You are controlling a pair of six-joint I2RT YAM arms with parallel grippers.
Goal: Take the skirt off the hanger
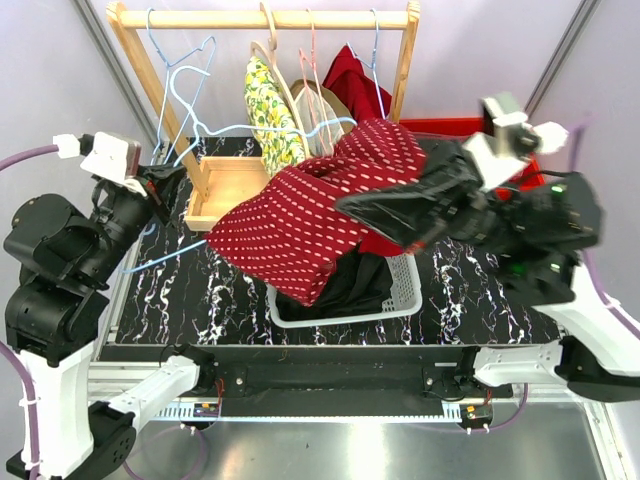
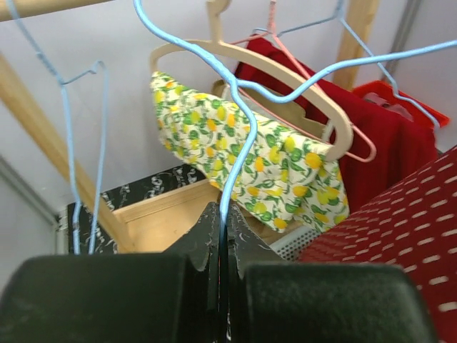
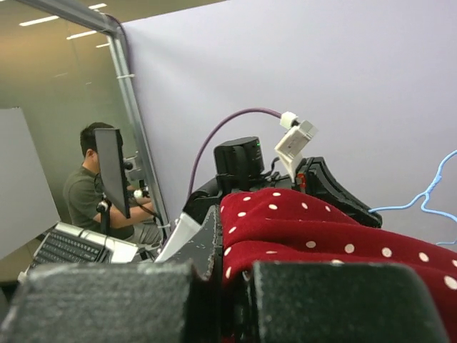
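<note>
This is a robotics laboratory set up inside an office space, not a home or a shop. The black marble-patterned desk (image 1: 170, 300) stands in a cell of plain grey partition walls (image 1: 480, 40) and metal frame posts (image 1: 100, 45), with two robot arms (image 1: 70, 250) bolted at its near edge, cables (image 1: 25, 157) running from them, and a wooden clothes rack (image 1: 260, 18) on it. Beside the cell a man (image 3: 89, 193) sits at a keyboard (image 3: 68, 246) and a monitor (image 3: 113, 171) under long ceiling lights (image 3: 53, 20).

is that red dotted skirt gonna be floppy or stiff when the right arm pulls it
Probably floppy: the skirt sags in folds between the blue wire hanger and the right gripper. Likely light, as that thin wire carries it.
</note>
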